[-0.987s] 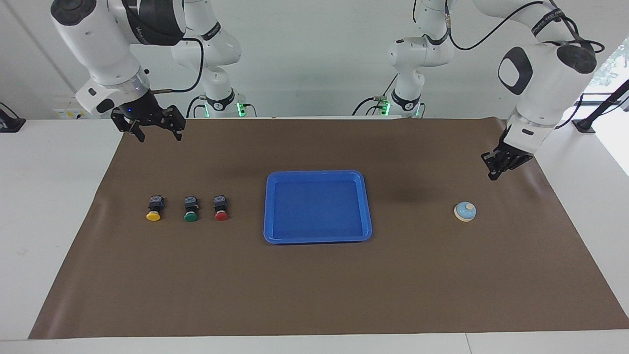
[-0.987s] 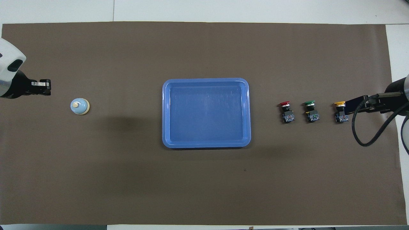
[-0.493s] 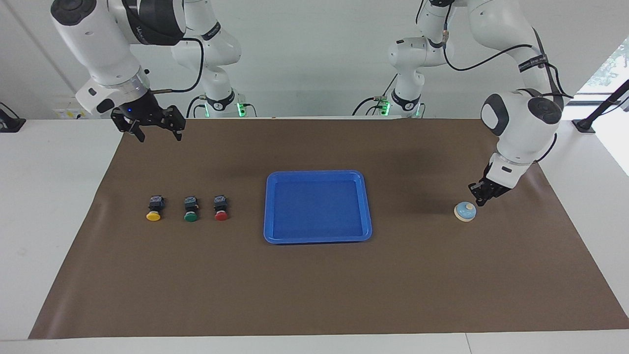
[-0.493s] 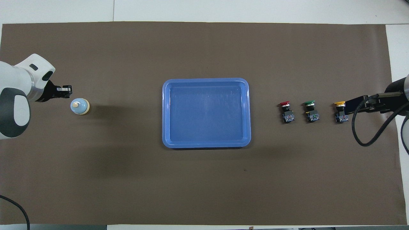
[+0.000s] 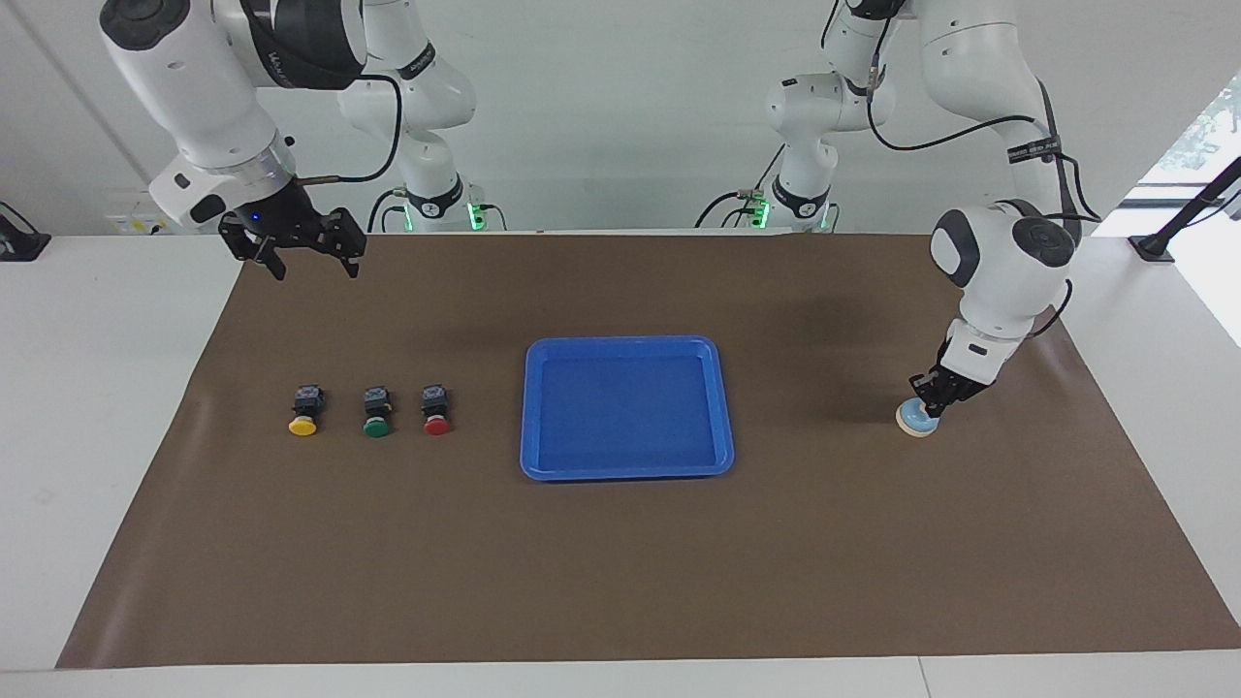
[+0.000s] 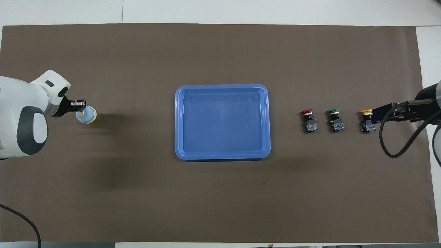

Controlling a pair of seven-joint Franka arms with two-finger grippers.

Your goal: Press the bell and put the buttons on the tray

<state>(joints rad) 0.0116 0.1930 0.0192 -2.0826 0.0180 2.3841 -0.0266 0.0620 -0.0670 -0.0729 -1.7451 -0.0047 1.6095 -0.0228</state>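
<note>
No text, label or number on anything here can be read.

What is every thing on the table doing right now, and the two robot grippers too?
bell: upright on the mat, left gripper on its top
left gripper: down on the bell
right gripper: open, waiting in the air
yellow button: on the mat, untouched
green button: on the mat, untouched
red button: on the mat, untouched
tray: flat on the mat, nothing in it

Two high opposed cameras (facing, overhead) share the table [image 5: 620, 543].
</note>
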